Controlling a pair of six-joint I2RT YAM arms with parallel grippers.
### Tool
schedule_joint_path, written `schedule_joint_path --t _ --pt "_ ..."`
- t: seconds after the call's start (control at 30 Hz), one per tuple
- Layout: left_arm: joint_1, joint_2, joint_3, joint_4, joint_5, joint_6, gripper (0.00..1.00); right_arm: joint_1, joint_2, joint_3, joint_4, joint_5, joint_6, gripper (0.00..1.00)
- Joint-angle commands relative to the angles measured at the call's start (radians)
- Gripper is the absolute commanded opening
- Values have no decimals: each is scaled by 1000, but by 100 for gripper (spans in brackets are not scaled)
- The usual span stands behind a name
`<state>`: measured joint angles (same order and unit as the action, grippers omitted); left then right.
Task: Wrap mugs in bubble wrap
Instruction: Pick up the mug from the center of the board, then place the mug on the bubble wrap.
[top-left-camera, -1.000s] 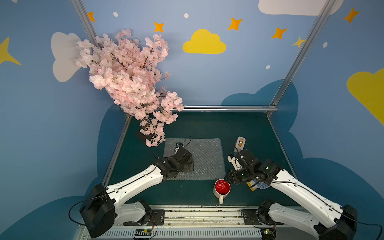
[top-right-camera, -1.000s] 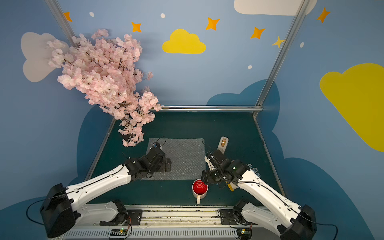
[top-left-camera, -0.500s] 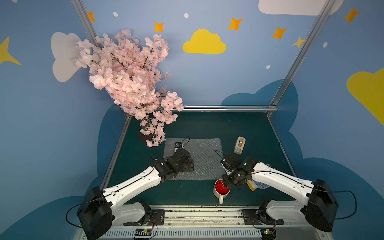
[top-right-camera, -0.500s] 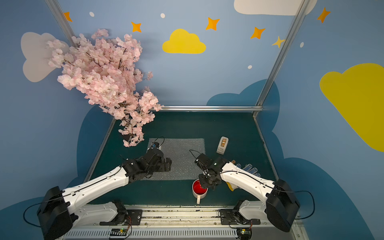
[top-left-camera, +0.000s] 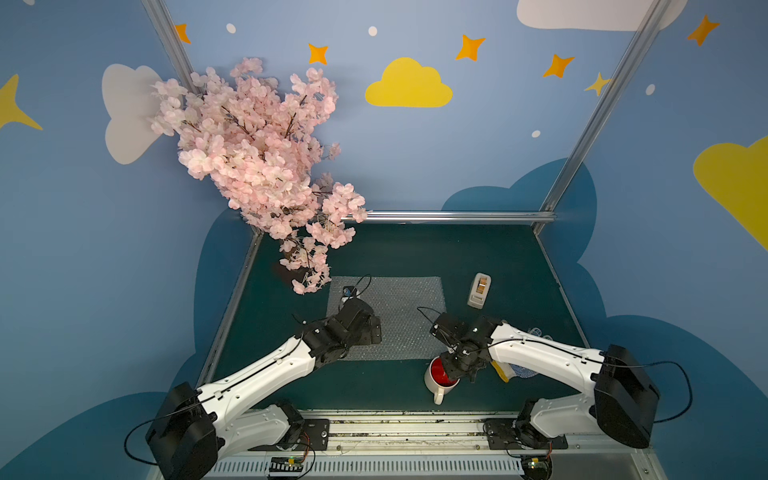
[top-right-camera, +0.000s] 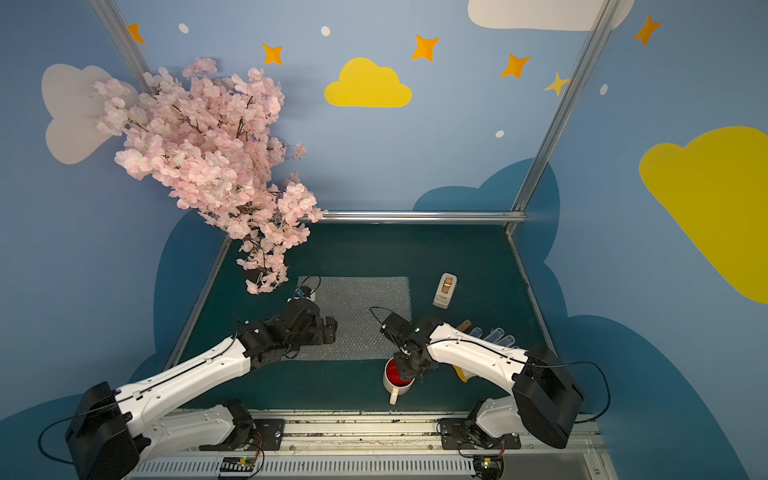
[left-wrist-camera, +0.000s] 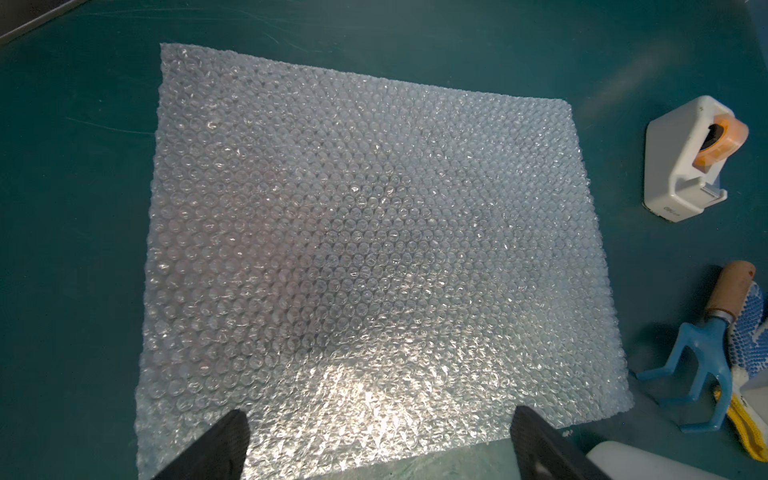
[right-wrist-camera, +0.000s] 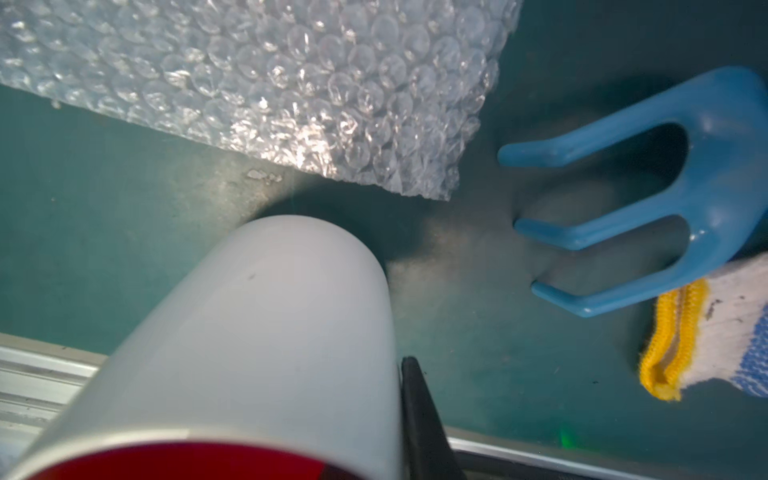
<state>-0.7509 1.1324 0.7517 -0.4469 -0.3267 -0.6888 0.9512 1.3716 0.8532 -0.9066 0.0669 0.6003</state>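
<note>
Right fingers (right-wrist-camera: 419, 415) clenched on mug (top-left-camera: 435, 374) rim, one outside white wall. Mug upright on green surface (top-left-camera: 478, 257), just beside bubble wrap (top-left-camera: 399, 316) corner. Left fingers (left-wrist-camera: 216, 449) spread wide above bubble wrap edge. Blue walls (top-left-camera: 415, 158), pink blossom branch (top-left-camera: 257, 166).

The mug (right-wrist-camera: 257, 332) is smooth white ceramic, glossy outside and shiny red inside. The bubble wrap (left-wrist-camera: 353, 249) is clear, glinting, bumpy plastic. The bench (left-wrist-camera: 75, 208) looks matt green and faintly scuffed. The tape dispenser (left-wrist-camera: 681, 166) is smooth white plastic. The garden fork (left-wrist-camera: 706, 353) is glossy blue with a wooden handle, and the glove (right-wrist-camera: 727, 316) is knitted cloth.
</note>
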Motion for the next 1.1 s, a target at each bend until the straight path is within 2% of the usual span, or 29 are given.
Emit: schedule_joint_path --t 0.0,0.13,0.27,0.5,0.63,0.8,1.07 --pt "19 -21 -17 -16 13 -8 99 8 -50 50 -58 25 11 0" --pt "68 -41 -28 -47 25 -35 99 -5 -76 139 -123 63 -35 0" --pt "136 -84 -49 -64 73 -49 100 -57 -10 268 -142 48 -173 0" --pt "225 -249 -173 -10 169 -52 100 -145 339 661 -196 -14 -432 0" --pt "295 -259 -180 -83 235 -63 100 -161 562 950 -268 -24 -503 0" --pt "344 -317 -200 -103 263 -73 99 -163 796 1262 -354 -16 -560 0" --pt "441 -325 -205 -127 315 -78 99 -156 963 1478 -410 -43 -566 0"
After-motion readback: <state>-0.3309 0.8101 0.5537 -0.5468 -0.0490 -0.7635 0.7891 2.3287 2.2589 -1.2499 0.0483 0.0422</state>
